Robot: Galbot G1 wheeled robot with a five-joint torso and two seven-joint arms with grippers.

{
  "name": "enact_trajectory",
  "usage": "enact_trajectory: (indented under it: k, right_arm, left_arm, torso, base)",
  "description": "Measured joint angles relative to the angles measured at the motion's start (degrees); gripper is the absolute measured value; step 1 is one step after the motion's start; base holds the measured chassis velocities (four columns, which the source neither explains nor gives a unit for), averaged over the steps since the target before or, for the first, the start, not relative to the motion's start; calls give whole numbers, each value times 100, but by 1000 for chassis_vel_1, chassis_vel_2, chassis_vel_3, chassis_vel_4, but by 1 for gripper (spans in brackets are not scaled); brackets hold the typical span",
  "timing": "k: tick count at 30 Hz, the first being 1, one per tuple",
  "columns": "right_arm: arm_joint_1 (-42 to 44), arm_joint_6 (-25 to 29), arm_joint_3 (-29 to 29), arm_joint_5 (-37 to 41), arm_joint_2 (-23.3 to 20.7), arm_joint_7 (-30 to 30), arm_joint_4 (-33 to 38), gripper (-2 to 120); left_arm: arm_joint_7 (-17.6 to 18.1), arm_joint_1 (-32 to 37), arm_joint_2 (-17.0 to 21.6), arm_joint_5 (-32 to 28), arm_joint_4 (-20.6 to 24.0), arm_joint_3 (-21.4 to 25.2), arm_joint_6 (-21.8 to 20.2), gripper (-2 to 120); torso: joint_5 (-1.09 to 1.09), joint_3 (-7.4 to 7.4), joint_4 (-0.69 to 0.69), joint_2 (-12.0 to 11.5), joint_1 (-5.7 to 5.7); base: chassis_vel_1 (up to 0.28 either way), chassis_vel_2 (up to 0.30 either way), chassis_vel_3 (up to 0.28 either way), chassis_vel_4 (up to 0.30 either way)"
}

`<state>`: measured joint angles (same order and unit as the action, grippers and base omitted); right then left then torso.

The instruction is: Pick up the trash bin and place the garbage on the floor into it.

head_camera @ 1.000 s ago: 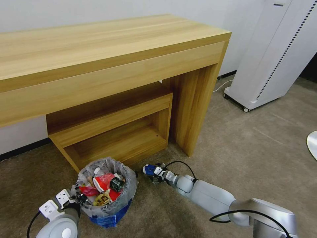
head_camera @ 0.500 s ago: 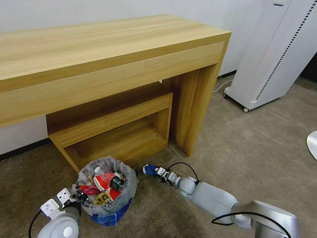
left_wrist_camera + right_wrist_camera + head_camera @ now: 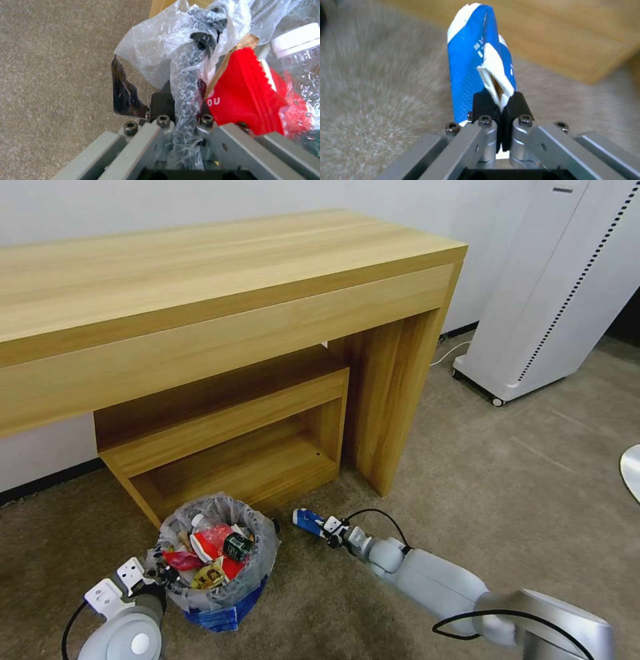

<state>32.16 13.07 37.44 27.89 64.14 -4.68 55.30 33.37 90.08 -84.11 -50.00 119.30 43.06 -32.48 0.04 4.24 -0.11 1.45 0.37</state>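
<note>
Both pincers loaded beside the wooden tabletop (image 3: pixel 220 267).
Left pincer (image 3: pixel 181 105) clamps the trash bin (image 3: pixel 220 573) rim (bag included); right pincer (image 3: pixel 500 105) pinches the blue-white carton (image 3: pixel 476 67) just beside it, low over the floor (image 3: pixel 507 473), with open carpet stretching rightward.

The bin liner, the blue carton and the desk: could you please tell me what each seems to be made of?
Bin liner: thin clear plastic film, crinkled and glossy, clamped in the left end effector. Blue carton: likely coated paperboard, with a torn white flap showing a brownish core, held by the right end effector. Desk: light wood or wood-look laminate, matte, with straight grain lines.
</note>
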Motion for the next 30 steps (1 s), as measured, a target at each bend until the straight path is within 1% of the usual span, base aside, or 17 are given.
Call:
enact_trajectory:
  k: [1,4,5,6,7,8,10,11,12,13,15,20,22,23,25,26,30]
  right_arm:
    - [0,0,0,0,0,0,0,0]
    - [391,396,-532,650,-954,-231,1419,0]
    - [391,396,-532,650,-954,-231,1419,0]
    - [483,536,-664,820,-1103,-376,1704,0]
    - [660,864,-940,1135,-1394,-754,2217,0]
    - [660,864,-940,1135,-1394,-754,2217,0]
    - [818,1393,-1232,1611,-1769,-1536,2862,0]
    - [828,1527,-1270,1800,-1920,-1848,3154,0]
    - [828,1527,-1270,1800,-1920,-1848,3154,0]
    - [811,1567,-1262,1958,-2019,-2027,3420,0]
    - [641,1473,-1075,2269,-2142,-2252,4048,0]
    - [280,1144,-569,2541,-2140,-2212,4586,0]
    - [-232,822,226,2752,-2029,-1847,4884,0]
    - [-458,689,565,2787,-1948,-1663,4940,0]
    - [-593,620,776,2790,-1897,-1548,4950,0]
    - [-825,506,1121,2772,-1810,-1348,4937,0]
    - [-1072,389,1477,2610,-1641,-1111,4756,0]
  left_arm:
    - [0,0,0,0,0,0,0,0]
    - [32,-26,37,-15,-15,-8,-6,0]
    - [32,-26,37,-15,-15,-8,-6,0]
    - [34,-31,44,-21,-17,-15,-8,0]
    - [38,-35,53,-27,-17,-21,-10,0]
    - [38,-35,53,-27,-17,-21,-10,0]
    - [53,-35,62,-29,-8,-41,-17,0]
    - [63,-35,64,-27,4,-51,-25,0]
    - [63,-35,64,-27,4,-51,-25,0]
    - [69,-35,64,-26,18,-63,-30,0]
    - [87,-24,47,-26,79,-89,-77,0]
    - [124,-8,24,-29,178,-108,-111,0]
    - [165,-5,11,-38,289,-112,-136,0]
    - [186,-6,7,-57,347,-112,-146,0]
    - [205,-3,5,-78,393,-110,-155,0]
    - [225,12,3,-103,466,-98,-167,0]
    - [235,79,-3,-122,615,-67,-177,0]
  torso:
    - [0,0,0,0,0]
    - [-3,0,-7,0,0]
    - [-3,0,-7,0,0]
    - [1,-1,-3,0,0]
    - [-3,0,-1,0,0]
    - [-3,0,-1,0,0]
    - [-4,0,-2,0,0]
    - [-3,0,-2,0,0]
    - [-3,0,-2,0,0]
    - [-4,0,-3,0,0]
    - [-5,0,-2,0,0]
    - [-6,0,-1,0,0]
    - [-4,0,-1,0,0]
    - [-5,0,0,0,0]
    - [-5,0,0,0,0]
    - [-4,1,0,0,0]
    - [-4,1,0,0,0]
  base:
    - [0,0,0,0]
    - [0,0,0,0]
    - [0,0,0,0]
    - [0,0,0,0]
    - [0,0,0,0]
    - [0,0,0,0]
    - [0,0,0,0]
    - [0,0,0,0]
    - [0,0,0,0]
    - [0,0,0,0]
    - [0,0,0,0]
    - [0,0,0,0]
    - [0,0,0,0]
    - [0,0,0,0]
    - [0,0,0,0]
    - [0,0,0,0]
    - [0,0,0,0]
